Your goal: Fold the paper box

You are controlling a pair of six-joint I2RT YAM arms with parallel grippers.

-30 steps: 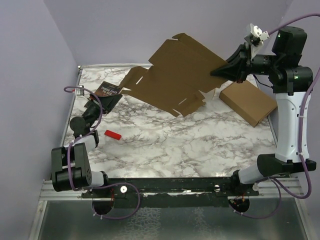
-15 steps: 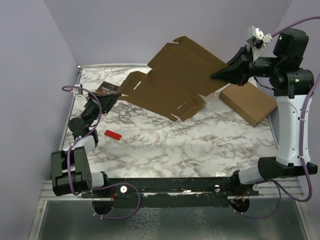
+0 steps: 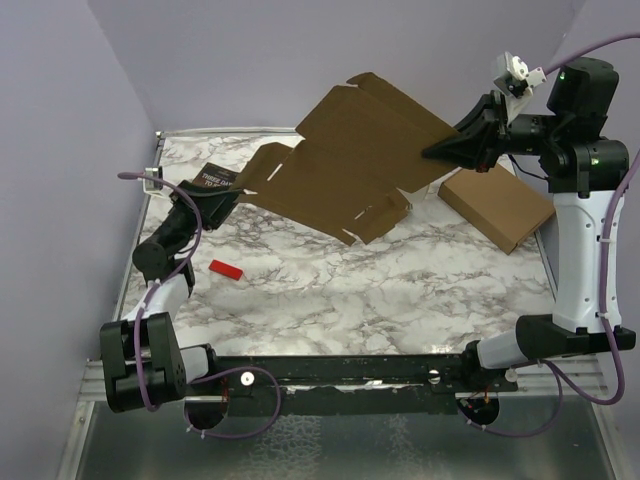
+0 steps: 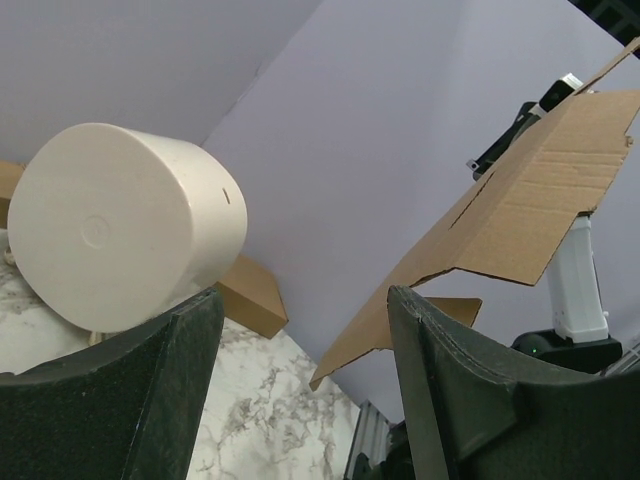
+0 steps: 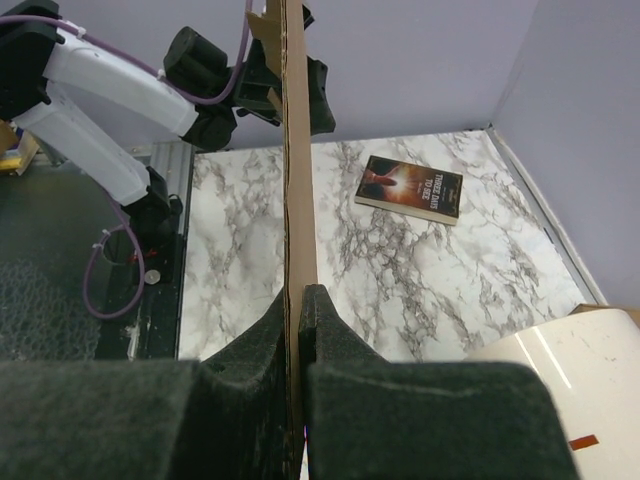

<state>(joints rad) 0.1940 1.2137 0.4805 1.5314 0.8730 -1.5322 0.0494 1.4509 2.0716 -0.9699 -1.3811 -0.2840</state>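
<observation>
The paper box (image 3: pixel 350 160) is a flat brown die-cut sheet held tilted in the air over the back of the table. My right gripper (image 3: pixel 442 150) is shut on its right edge. In the right wrist view the sheet (image 5: pixel 297 180) runs edge-on, pinched between the fingers of that gripper (image 5: pixel 298 298). My left gripper (image 3: pixel 207 207) hovers high at the back left beside a dark book (image 3: pixel 220 180), apart from the sheet. It stands open (image 4: pixel 300 300) with nothing between its fingers. The sheet's underside (image 4: pixel 520 210) hangs beyond them.
A larger, thicker brown cardboard box (image 3: pixel 497 205) lies at the right of the marble table (image 3: pixel 400 290). A small red piece (image 3: pixel 226 269) lies near the left side. A white cylindrical thing (image 4: pixel 120 240) sits close to the left wrist camera. Purple walls enclose three sides.
My right gripper has held the sheet almost still. The left arm has lifted its elbow and shifted a little; its jaws stay open.
</observation>
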